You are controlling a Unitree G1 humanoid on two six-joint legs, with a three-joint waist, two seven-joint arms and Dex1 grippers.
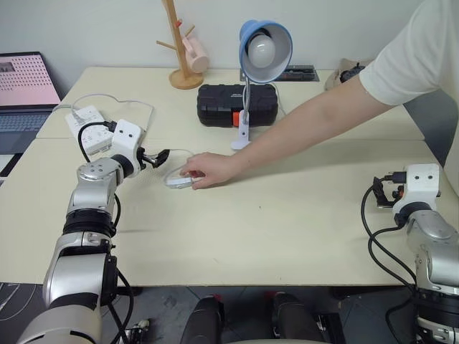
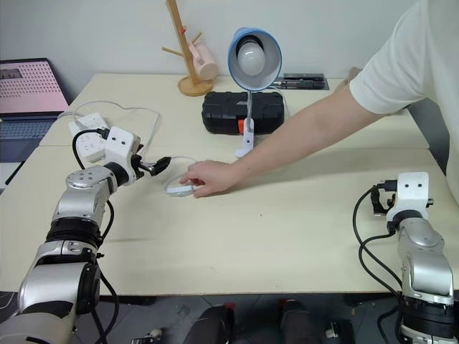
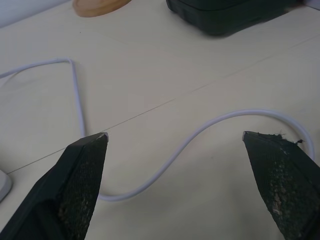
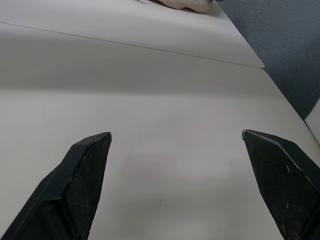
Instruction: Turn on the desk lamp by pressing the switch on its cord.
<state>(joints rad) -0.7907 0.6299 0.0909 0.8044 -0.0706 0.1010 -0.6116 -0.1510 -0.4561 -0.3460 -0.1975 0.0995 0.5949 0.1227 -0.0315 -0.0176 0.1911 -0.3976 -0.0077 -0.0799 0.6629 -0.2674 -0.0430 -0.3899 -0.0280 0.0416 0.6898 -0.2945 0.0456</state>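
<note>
Switch (image 1: 177,180) lies just beyond left tool (image 1: 162,155), under a person's hand (image 1: 209,170).

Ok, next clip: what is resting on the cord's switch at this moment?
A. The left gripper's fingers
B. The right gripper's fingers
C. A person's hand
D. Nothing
C: a person's hand lies over the switch on the table, while the left gripper stands open beside it without touching, and the right gripper is open far off to the side.
</note>
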